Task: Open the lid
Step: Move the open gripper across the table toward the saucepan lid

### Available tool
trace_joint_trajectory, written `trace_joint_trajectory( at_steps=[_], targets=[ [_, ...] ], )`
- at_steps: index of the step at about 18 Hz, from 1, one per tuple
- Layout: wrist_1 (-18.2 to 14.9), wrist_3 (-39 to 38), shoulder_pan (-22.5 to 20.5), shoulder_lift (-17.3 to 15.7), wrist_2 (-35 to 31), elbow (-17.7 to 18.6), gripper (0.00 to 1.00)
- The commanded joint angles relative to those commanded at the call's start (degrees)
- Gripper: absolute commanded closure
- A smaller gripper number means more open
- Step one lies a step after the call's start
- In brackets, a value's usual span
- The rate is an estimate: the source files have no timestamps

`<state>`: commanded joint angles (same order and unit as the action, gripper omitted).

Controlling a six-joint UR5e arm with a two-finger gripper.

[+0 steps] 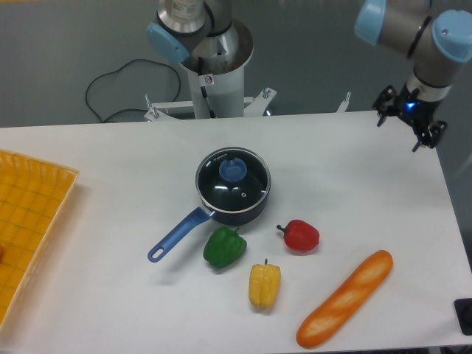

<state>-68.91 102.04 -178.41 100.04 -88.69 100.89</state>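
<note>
The lid (233, 179), a clear glass disc with a metal rim and a blue knob, sits closed on the dark blue saucepan (234, 203) near the middle of the table. The pan's long blue handle (178, 235) points toward the front left. My gripper (402, 127) hangs over the table's far right corner, well away from the pan. Its black fingers are spread, with nothing between them.
A green pepper (224, 248), a red pepper (300, 235) and a yellow pepper (265, 285) lie in front of the pan. A baguette (344, 298) lies at the front right. An orange tray (26, 221) sits on the left edge.
</note>
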Motion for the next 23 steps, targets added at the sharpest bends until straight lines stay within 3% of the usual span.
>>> trace_joint_trajectory(
  at_steps=[5, 12, 15, 19, 23],
  targets=[
    [-0.35, -0.26, -4.22, -1.86, 0.88, 1.86, 0.00],
    [-2.72, -1.14, -3.62, -3.36, 0.27, 2.47, 0.00],
    [-2.99, -7.09, -3.53, -5.37, 1.06, 5.19, 0.00],
    [-3.16, -12.90, -2.03, -8.71, 5.00, 7.13, 0.00],
    [-2.64, -21.25, 3.23, -11.79, 5.19, 10.47, 0.00]
  ],
)
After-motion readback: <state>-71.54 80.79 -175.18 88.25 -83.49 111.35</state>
